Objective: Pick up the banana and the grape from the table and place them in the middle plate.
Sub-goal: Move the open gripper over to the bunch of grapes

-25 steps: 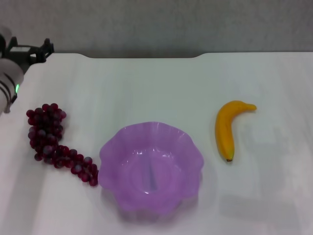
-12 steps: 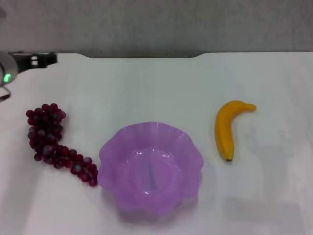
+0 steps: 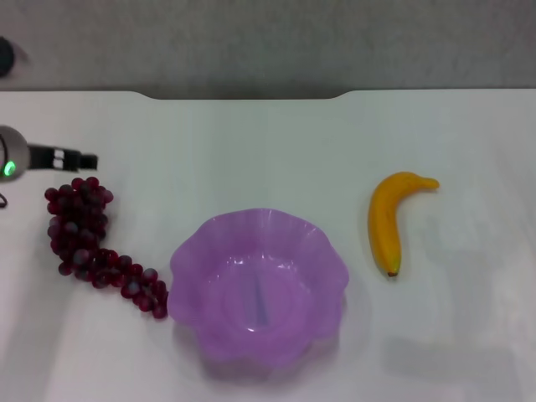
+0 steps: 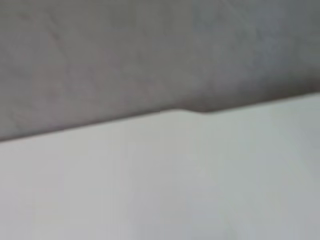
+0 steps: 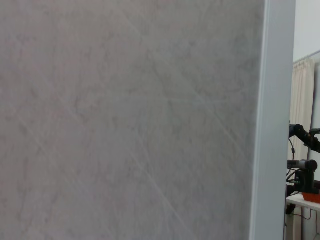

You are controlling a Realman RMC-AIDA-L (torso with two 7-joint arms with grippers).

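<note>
Left claw [image 3: 84,159]: at the counter's left edge in the head view, dark tip poking out just above the far end of the grape; can't tell if its fingers are open or closed
Right claw: out of sight in every view; its wrist camera faces a grey wall [image 5: 130,120], state can't be told
Grape [image 3: 88,239]: long dark red bunch on the counter, left side, fat end towards the far edge, thin tail trailing to the middle plate's left rim and touching or nearly touching it
Middle plate [image 3: 188,260]: purple, scalloped rim, centre-near part of the counter, nothing inside
Banana [image 3: 387,219]: lying flat on the counter, right of the plate and apart from it, dark tip towards the near side
Counter [image 3: 268,151]: white; the left wrist view shows only its bare surface and the grey wall behind
</note>
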